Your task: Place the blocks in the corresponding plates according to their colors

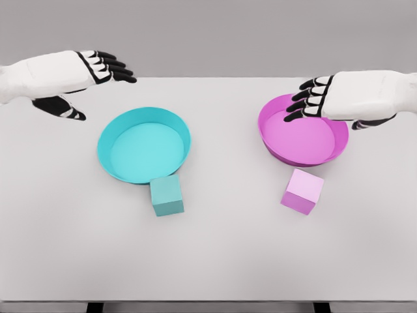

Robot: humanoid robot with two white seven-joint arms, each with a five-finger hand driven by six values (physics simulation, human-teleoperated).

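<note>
A teal block [167,195] sits on the white table just in front of the teal plate [111,134], touching or nearly touching its near rim. A pink block [302,190] lies in front of the magenta plate [273,147], a small gap apart. My left hand [98,81] hovers at the upper left, beyond and left of the teal plate, fingers spread and holding nothing. My right hand [313,98] hangs over the far right part of the magenta plate, fingers extended and relaxed, holding nothing. Both plates hold nothing.
The white table [215,261] runs to a front edge near the bottom of the view, with dark legs showing below it. A grey wall stands behind.
</note>
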